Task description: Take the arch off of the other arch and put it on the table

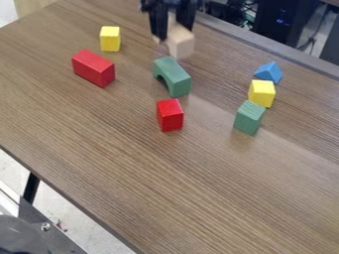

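At the top of the camera view is my black gripper [172, 19], shut on a light wooden block [181, 42]. The block shows between and below the fingers, and its upper part is partly hidden, so I cannot tell its full shape. Just below it in the view, a green arch [173, 76] rests on the brown table [165, 183], with its opening toward the lower left. The wooden block appears apart from the green arch, behind it; its height over the table is hard to tell.
A red cuboid [93, 68] and a yellow block [110, 38] lie at left. Another red block [170, 115] stands in front of the arch. At right are a blue triangle [269, 72], a yellow block [261, 93] and a green block [250, 117].
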Controlling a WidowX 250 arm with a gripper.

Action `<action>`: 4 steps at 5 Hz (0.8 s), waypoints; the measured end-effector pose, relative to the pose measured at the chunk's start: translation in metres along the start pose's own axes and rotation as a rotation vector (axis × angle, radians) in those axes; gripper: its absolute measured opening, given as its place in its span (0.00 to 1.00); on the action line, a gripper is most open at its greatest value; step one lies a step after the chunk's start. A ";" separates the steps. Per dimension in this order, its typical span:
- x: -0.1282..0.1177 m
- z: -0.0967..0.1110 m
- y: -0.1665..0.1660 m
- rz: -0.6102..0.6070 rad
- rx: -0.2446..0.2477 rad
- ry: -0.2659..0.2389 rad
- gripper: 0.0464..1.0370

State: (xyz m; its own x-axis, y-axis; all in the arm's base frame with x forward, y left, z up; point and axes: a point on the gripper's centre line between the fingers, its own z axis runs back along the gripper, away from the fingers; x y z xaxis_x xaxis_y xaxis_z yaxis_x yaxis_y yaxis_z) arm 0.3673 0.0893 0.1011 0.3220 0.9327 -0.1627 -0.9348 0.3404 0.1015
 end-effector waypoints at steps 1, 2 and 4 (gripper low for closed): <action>0.010 0.028 -0.009 0.153 -0.061 0.018 0.54; 0.027 0.015 -0.021 0.306 -0.056 0.082 0.54; 0.046 -0.011 -0.036 0.406 -0.029 0.120 0.54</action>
State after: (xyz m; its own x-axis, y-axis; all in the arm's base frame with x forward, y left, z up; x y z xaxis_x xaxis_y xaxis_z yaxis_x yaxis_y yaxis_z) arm 0.4146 0.1188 0.0793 -0.0918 0.9691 -0.2288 -0.9865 -0.0572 0.1537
